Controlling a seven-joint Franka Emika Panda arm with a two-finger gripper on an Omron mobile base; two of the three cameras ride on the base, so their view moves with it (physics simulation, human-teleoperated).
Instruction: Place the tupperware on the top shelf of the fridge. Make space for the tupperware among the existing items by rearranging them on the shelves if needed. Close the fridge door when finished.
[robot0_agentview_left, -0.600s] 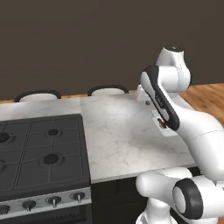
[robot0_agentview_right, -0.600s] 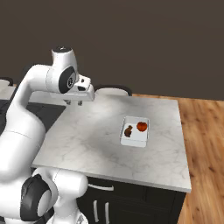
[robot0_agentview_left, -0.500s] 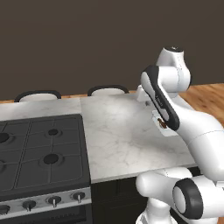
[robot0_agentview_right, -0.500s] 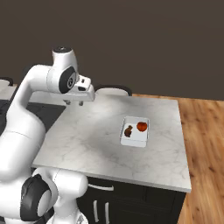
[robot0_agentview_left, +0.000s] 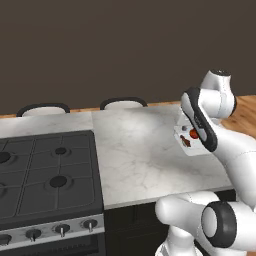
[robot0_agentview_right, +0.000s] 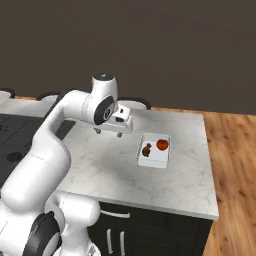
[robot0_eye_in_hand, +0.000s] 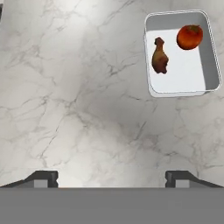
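Item: tupperware (robot0_agentview_right: 154, 150). Shallow white tub, rounded corners, no lid in view. Stands flat on the marble counter (robot0_agentview_right: 100, 160), toward its right end and nearer the far edge than the front edge. Nothing touches it.

Contents: one round red-orange fruit (robot0_eye_in_hand: 190, 36) in a corner of the tub; one small brown drumstick-shaped piece (robot0_eye_in_hand: 159, 55) just beside it, the two apart. Both lie loose on the tub floor.

Item: gripper (robot0_agentview_right: 111, 132). Hangs above the bare counter, beside the tub and not over it. Jaws spread wide, nothing between them.

Item: stovetop (robot0_agentview_left: 40, 172). Black, at the left end of the counter, well apart from the tub.

Risks, as judged:
- Jaws sit off to one side of the tub; a straight descent from here would meet bare marble or clip the rim and shove the tub toward the counter edge.
- The wall is thin and low; a pinch on one wall alone could let the tub tip.
- With no lid, any tilt in carrying would likely roll the fruit out.
- Tub looks wide; jaws may not span it crosswise.
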